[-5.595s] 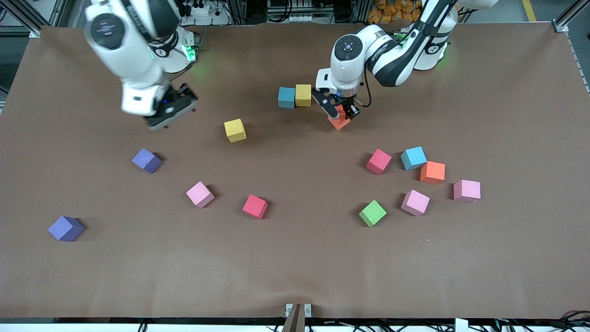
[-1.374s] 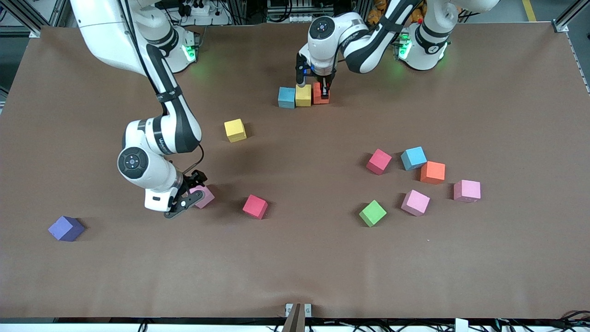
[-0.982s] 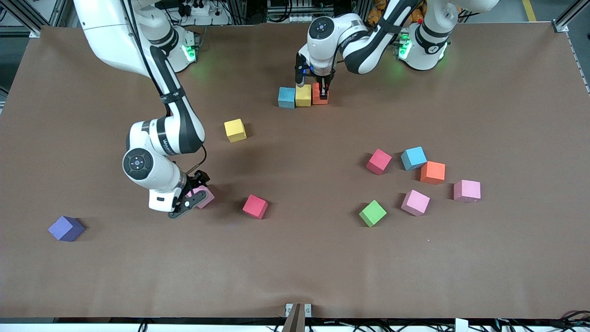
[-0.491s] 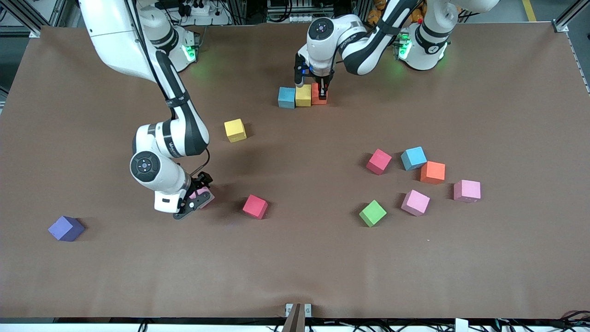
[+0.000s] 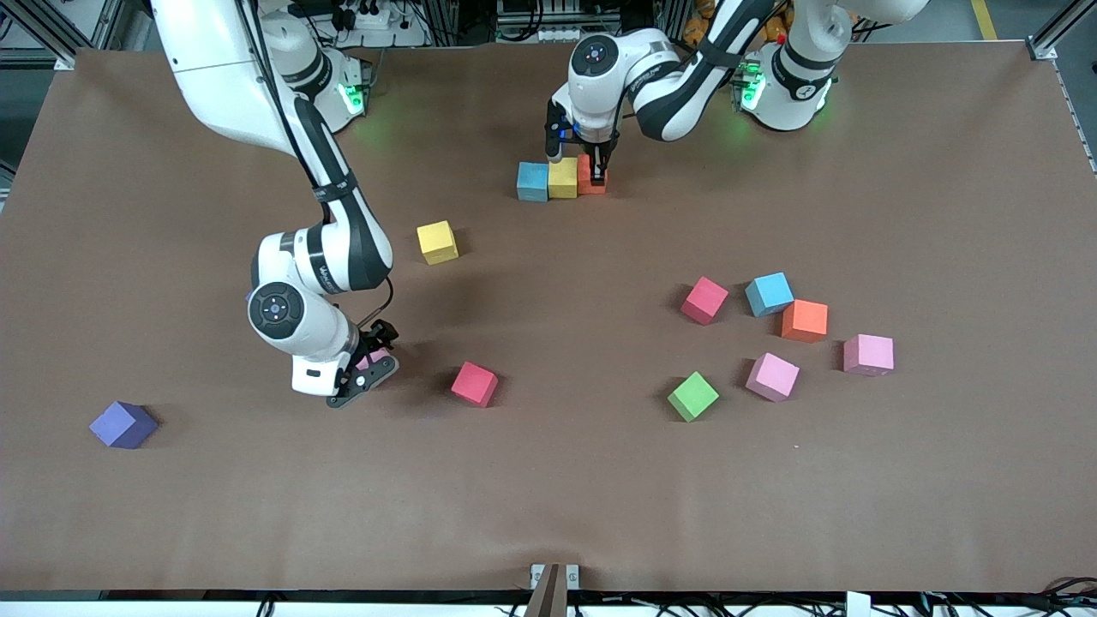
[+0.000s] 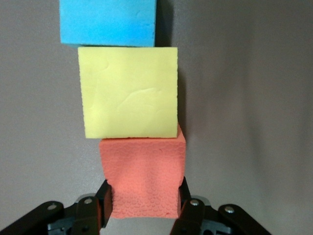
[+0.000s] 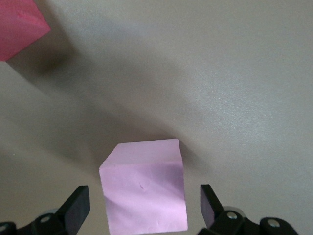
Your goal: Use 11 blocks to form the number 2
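A short row of blocks lies near the robots' bases: blue [image 5: 532, 181], yellow [image 5: 563, 177] and orange [image 5: 590, 176]. My left gripper [image 5: 593, 174] is shut on the orange block [image 6: 143, 176], which rests against the yellow block [image 6: 129, 93], with the blue block [image 6: 107, 22] at the row's other end. My right gripper [image 5: 370, 367] is low over the table and open. Its fingers stand on either side of a pink block [image 5: 377, 355] without touching it. In the right wrist view the pink block [image 7: 144, 188] sits between the fingers of the right gripper [image 7: 143, 205].
Loose blocks lie about: yellow [image 5: 437, 242], red [image 5: 474, 383] and purple [image 5: 123, 424] toward the right arm's end. Toward the left arm's end lie red [image 5: 704, 300], blue [image 5: 768, 294], orange [image 5: 804, 320], green [image 5: 692, 396] and two pink [image 5: 771, 376] [image 5: 868, 355].
The right gripper has edged over the pink block so that its open fingers straddle it. The left gripper has nudged the orange block closer against the yellow one.
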### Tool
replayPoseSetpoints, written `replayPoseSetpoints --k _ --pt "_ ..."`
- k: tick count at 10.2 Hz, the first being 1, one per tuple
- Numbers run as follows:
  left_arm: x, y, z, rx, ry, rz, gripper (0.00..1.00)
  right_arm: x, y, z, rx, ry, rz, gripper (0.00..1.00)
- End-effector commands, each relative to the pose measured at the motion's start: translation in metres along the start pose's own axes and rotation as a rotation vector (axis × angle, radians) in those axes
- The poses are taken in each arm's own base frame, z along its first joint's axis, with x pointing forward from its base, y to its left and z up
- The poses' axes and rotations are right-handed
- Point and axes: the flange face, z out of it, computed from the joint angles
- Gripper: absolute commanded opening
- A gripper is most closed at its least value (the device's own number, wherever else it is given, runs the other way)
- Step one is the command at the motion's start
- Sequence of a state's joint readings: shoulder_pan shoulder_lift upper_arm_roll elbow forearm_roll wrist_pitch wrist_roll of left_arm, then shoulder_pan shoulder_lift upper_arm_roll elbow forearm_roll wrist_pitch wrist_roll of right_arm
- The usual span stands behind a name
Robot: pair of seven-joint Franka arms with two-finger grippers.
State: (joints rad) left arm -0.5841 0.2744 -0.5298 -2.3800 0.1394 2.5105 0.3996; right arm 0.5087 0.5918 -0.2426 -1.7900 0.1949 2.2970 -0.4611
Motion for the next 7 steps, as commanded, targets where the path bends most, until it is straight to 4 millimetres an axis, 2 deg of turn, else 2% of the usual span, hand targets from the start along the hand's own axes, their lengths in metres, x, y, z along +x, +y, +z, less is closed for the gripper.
replayPoseSetpoints --k 1,2,3,7 --pt "0.005 -0.003 0.001 0.012 0.003 0.011 0.0 0.005 0.0 0.006 -0.002 0.0 0.005 1.0" --pt "0.005 -0.004 0.001 0.013 0.005 0.011 0.37 0.004 0.003 0.009 -0.003 -0.005 0.009 1.0" --pt "0.005 -0.004 0.001 0.013 0.005 0.011 0.99 0.003 0.006 0.011 -0.006 -0.008 0.013 1.0" --pt "0.003 -0.008 -0.01 0.032 0.013 0.002 1.0 0.001 0.008 0.016 -0.008 -0.018 0.019 1.0"
